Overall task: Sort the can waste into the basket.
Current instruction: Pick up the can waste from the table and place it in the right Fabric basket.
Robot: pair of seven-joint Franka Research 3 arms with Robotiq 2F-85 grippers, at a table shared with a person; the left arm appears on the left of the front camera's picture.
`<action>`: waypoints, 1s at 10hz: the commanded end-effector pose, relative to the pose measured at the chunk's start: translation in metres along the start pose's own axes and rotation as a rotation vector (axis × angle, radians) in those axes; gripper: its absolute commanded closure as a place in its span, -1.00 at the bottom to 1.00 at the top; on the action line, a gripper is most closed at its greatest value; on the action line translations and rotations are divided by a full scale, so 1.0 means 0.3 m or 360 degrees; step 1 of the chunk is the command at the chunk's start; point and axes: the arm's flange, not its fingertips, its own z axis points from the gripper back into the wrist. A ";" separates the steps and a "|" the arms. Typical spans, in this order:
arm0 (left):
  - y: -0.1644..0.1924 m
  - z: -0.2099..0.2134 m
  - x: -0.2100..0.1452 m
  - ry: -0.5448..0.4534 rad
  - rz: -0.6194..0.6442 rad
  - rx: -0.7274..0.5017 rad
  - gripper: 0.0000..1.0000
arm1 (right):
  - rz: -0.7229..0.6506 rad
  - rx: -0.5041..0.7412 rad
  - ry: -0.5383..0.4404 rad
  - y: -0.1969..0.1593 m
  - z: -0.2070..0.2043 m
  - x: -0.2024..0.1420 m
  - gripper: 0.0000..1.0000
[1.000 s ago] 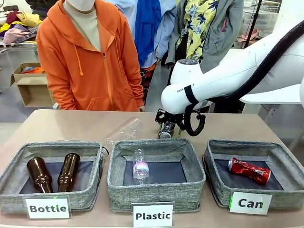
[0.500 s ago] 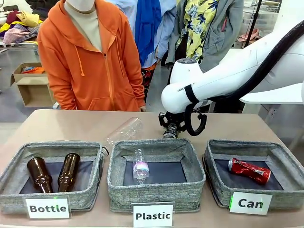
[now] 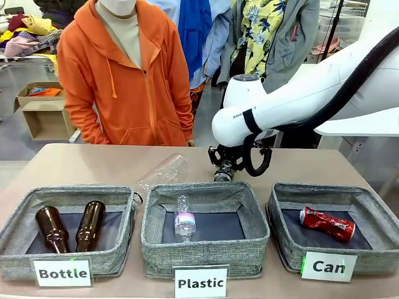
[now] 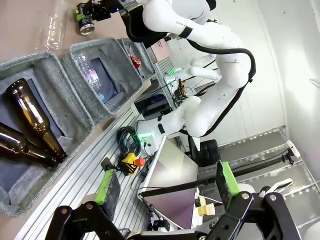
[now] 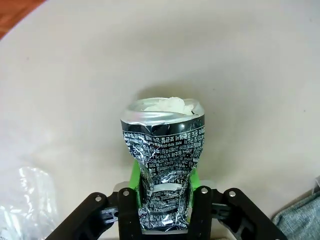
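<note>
A crushed black-and-silver can (image 5: 162,160) sits pinched between the green pads of my right gripper (image 5: 162,192), just above the bare tabletop. In the front view the right gripper (image 3: 223,167) holds this can (image 3: 221,175) behind the middle basket. The same can (image 4: 85,27) shows far off in the left wrist view. A shiny red crushed can (image 3: 326,224) lies inside the grey basket (image 3: 277,208) labelled "Can" at the front right. My left gripper (image 4: 167,182) stands open and holds nothing, high above the baskets.
The "Bottle" basket (image 3: 15,221) holds two brown bottles. The "Plastic" basket (image 3: 206,190) holds a clear bottle. Another clear plastic bottle (image 3: 163,172) lies on the table behind them. A person in an orange hoodie (image 3: 124,81) stands at the far edge.
My right gripper has shut on the black-and-silver can. The person has stepped a little to the right.
</note>
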 end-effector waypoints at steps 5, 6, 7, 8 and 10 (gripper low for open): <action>-0.010 0.008 0.002 0.0006 -0.0009 -0.0021 -1.00 | 0.0576 0.0341 0.0359 -0.483 0.599 -0.098 1.00; -0.010 0.008 0.002 0.0006 -0.0009 -0.0021 -1.00 | 0.0766 0.0359 0.0517 -0.570 0.641 -0.133 1.00; -0.010 0.008 0.002 0.0006 -0.0009 -0.0021 -1.00 | 0.0982 0.0275 0.0654 -0.666 0.660 -0.171 1.00; -0.010 0.008 0.002 0.0006 -0.0009 -0.0021 -1.00 | 0.1181 0.0253 0.0732 -0.745 0.662 -0.206 1.00; -0.010 0.008 0.002 0.0006 -0.0009 -0.0021 -1.00 | 0.1328 0.0329 0.0768 -0.884 0.636 -0.237 1.00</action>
